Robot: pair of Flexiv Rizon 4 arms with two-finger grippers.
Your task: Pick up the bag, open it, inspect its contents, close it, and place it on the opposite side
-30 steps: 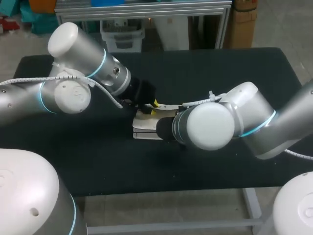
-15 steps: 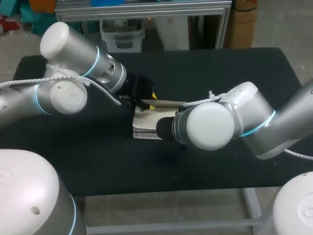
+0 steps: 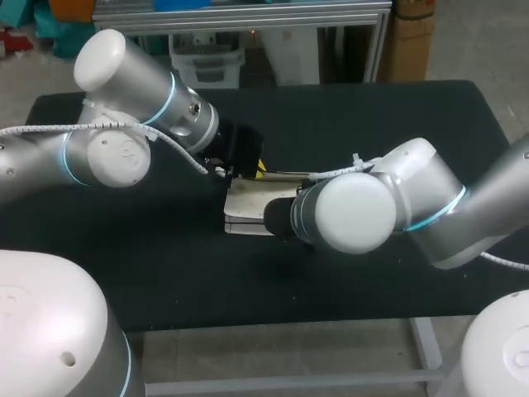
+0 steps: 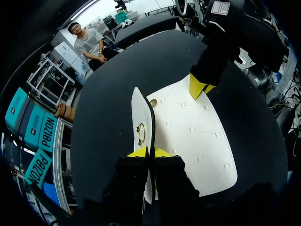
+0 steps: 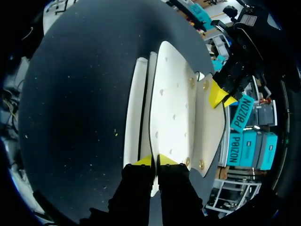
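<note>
A cream white bag (image 3: 248, 203) lies flat on the black table (image 3: 372, 116) near the middle. In the left wrist view its flap (image 4: 140, 117), with a gold clasp, stands on edge between my left gripper's (image 4: 149, 152) yellow tips, which are shut on it. The bag's body (image 4: 197, 136) lies beside them. My right gripper (image 5: 155, 161) is shut on the near edge of a bag panel (image 5: 171, 108), opposite the left gripper (image 5: 218, 94). In the head view the left gripper (image 3: 258, 169) is at the bag's far edge, and the right arm's wrist (image 3: 347, 211) hides its gripper.
Both arms meet over the bag at the table's middle. Bare black tabletop spreads to the far right (image 3: 430, 124) and along the front edge (image 3: 248, 281). No other objects lie on the table.
The left gripper shifted slightly away and came back to the bag's far edge, and its fingers have closed on the flap. The right arm has kept still.
</note>
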